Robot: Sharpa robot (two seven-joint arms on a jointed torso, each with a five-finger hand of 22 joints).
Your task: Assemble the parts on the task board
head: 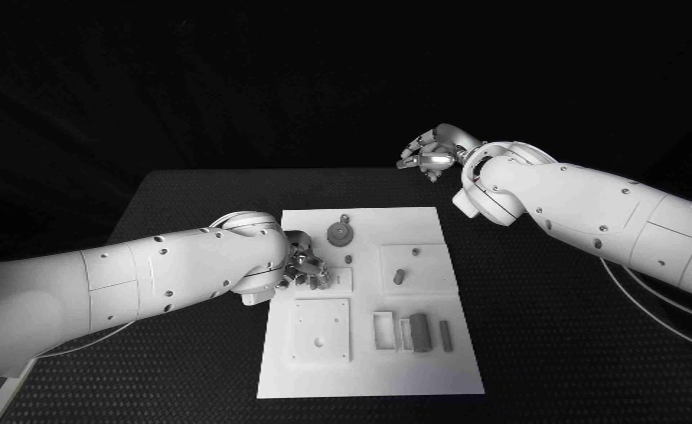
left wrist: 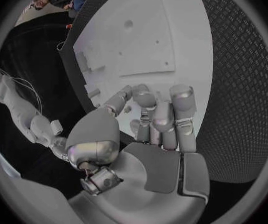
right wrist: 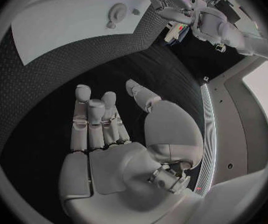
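The white task board (head: 368, 364) lies in the middle of the table. On it are a round grey gear-like part (head: 340, 235), a short grey peg (head: 397, 274), grey blocks (head: 418, 332) in a slot and a square white plate (head: 320, 329). My left hand (head: 306, 266) rests at the board's left edge with its fingers (left wrist: 171, 109) curled down, thumb near them; whatever is under them is hidden. My right hand (head: 430, 154) hangs raised beyond the board's far right corner. Its fingers (right wrist: 93, 119) are partly curled, and its palm is bare.
Black textured table (head: 548, 324) surrounds the board, with free surface to the right and behind. From the right wrist view the board (right wrist: 71, 15), the round part (right wrist: 117, 11) and my left hand (right wrist: 171, 5) lie far off.
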